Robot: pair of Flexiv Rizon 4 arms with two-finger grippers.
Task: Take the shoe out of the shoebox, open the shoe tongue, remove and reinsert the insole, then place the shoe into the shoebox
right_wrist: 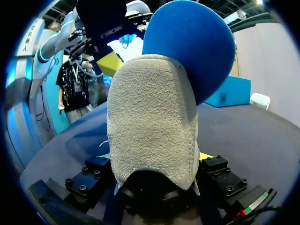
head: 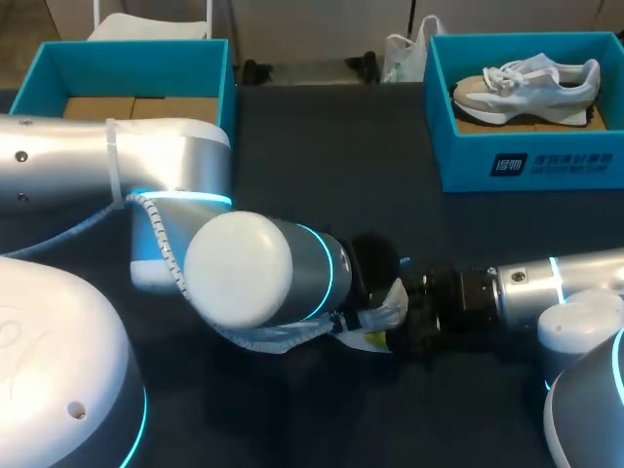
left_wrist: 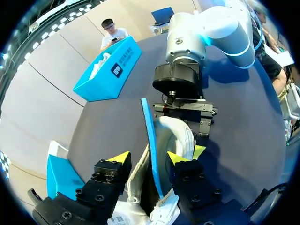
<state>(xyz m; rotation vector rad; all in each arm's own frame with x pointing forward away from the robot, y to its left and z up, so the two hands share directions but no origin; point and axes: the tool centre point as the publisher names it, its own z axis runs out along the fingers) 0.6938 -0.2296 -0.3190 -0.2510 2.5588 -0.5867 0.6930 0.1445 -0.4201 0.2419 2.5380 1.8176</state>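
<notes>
A pale shoe (head: 392, 300) hangs low over the dark table between my two arms. My right gripper (right_wrist: 154, 161) is shut on its beige suede heel (right_wrist: 150, 122), one finger at each side. A blue insole (left_wrist: 150, 136) stands on edge out of the shoe's opening. It rises between the fingers of my left gripper (left_wrist: 149, 158), which is open, with a gap on both sides of the insole. In the right wrist view the insole (right_wrist: 197, 42) fans out beyond the heel. My left arm's wrist hides most of the shoe in the head view.
A blue shoebox (head: 526, 161) at the back right holds a second pale sneaker (head: 526, 83). A second blue shoebox (head: 58, 68) stands at the back left, its cardboard floor showing. A white bag (head: 402, 57) lies at the far edge. My left arm's elbow (head: 239, 268) bulks over the table's middle.
</notes>
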